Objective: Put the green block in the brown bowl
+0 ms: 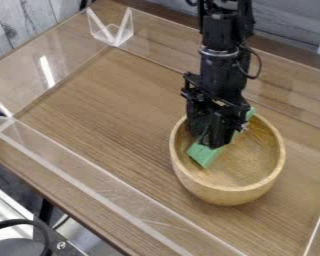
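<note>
Gripper (214,136) observed reaching down from the top of the view, its fingertips inside the brown bowl (230,160) toward the 11 o'clock part of the opening. Jaws stand partway apart, with the green block (208,155) between the fingertips; the block appears gripped, though the contact itself is partly hidden by the dark fingers.

The green block lies within the bowl's rim outline as seen by the camera, tilted, with its lower end toward 8 o'clock of the opening and its upper end toward 1 o'clock, passing behind the fingers. Whether its underside touches the bowl's floor cannot be determined.

The bowl is upright on the brown wooden table (96,110), at about 4 o'clock from the middle of the view. Its light tan inner wall shows on the right side and at 6 o'clock.

Also noted: a clear, angular plastic item (111,24) on the table near 11 o'clock of the view; a strip of clear material (69,170) along the left edge of the table; and black cabling (27,225) at 7 to 8 o'clock, beside a white object (8,207).
</note>
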You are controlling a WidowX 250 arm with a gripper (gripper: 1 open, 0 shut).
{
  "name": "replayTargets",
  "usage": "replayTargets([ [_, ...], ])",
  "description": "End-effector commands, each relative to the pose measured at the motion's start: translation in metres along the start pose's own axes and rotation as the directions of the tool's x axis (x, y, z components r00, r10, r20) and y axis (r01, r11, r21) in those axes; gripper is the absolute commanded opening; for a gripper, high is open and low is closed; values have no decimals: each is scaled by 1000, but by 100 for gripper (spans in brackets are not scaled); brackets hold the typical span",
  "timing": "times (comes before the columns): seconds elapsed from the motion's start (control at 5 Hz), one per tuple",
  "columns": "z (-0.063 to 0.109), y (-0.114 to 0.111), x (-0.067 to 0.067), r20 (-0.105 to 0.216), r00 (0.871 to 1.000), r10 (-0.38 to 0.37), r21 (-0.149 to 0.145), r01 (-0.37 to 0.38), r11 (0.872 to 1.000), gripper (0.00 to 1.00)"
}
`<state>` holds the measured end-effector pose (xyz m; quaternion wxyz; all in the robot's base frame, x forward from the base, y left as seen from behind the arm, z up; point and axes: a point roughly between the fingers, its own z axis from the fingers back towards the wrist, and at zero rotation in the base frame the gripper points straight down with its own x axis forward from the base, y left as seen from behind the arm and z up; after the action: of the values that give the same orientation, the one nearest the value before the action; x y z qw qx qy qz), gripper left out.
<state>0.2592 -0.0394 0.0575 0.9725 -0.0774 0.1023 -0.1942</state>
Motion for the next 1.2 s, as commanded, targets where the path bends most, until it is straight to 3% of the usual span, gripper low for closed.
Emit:
replayTargets([
  [0.0, 16, -2, 10, 64, 998, -9, 18, 7, 1000, 100],
  [0.2, 19, -4, 13, 83, 997, -5, 20, 3, 1000, 100],
  [0.6, 11, 3, 13, 46, 999, -9, 46, 7, 999, 100],
  [1.0, 25, 9, 9, 117, 993, -4, 81, -6, 997, 100],
])
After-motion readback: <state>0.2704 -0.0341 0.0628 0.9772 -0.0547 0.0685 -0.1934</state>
